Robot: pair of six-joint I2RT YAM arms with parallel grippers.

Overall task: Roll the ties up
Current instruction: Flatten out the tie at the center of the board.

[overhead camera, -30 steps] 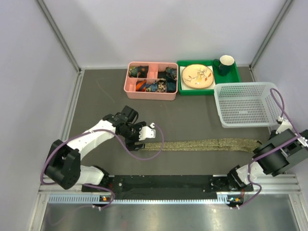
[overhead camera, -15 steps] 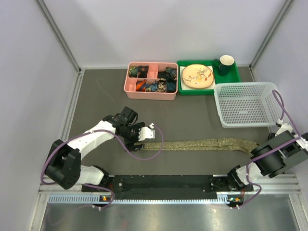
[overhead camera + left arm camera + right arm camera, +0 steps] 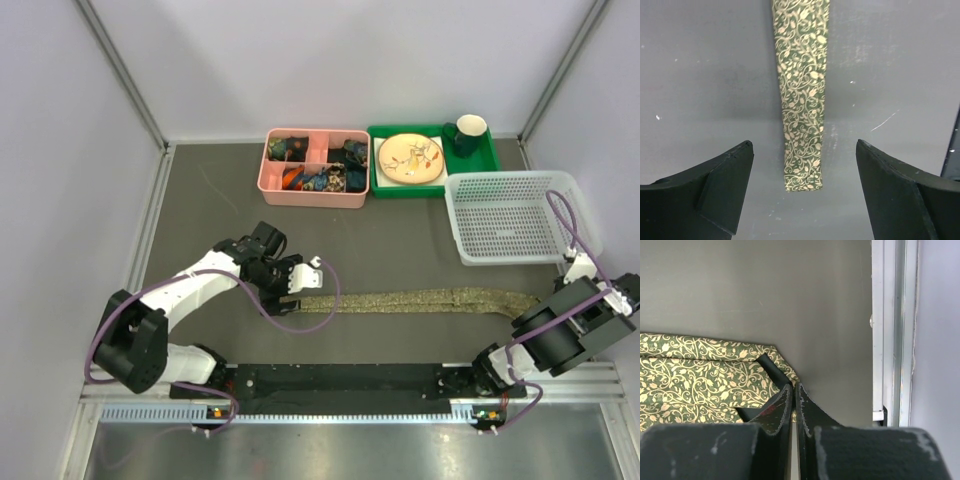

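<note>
Olive-green fabric necktie with a pale vine pattern (image 3: 420, 298) is lying flat and stretched out across the dark grey worktop (image 3: 400, 240), running from left to right just in front of the two arm bases. Its narrow, square-cut end is pointing left and its wider, pointed end is sitting at the right, bending slightly toward the near edge.

The left pincer (image 3: 803, 150) is standing released, its two black fingers (image 3: 725, 175) spread wide on either side of the narrow end. The fabric is resting on the worktop between them, touching neither finger, and nothing is being held there.

The right pincer (image 3: 794, 387) is clenched, its fingers pressed together with no gap showing. Its tips are meeting right at the edge of the necktie's pointed end, where the cloth is curling up and showing a dark underside, so it appears to be pinching that edge. A pale metal frame rail (image 3: 890, 325) is running along the worktop's right border just beside it.

Farther back, well apart from the necktie, a pink compartment tray (image 3: 312, 198) is holding small mixed items, a green tray (image 3: 432, 190) beside it is carrying a round cream patterned plate (image 3: 410, 158) and a dark green mug (image 3: 468, 132), and a white plastic mesh basket (image 3: 505, 255) is sitting at the right
</note>
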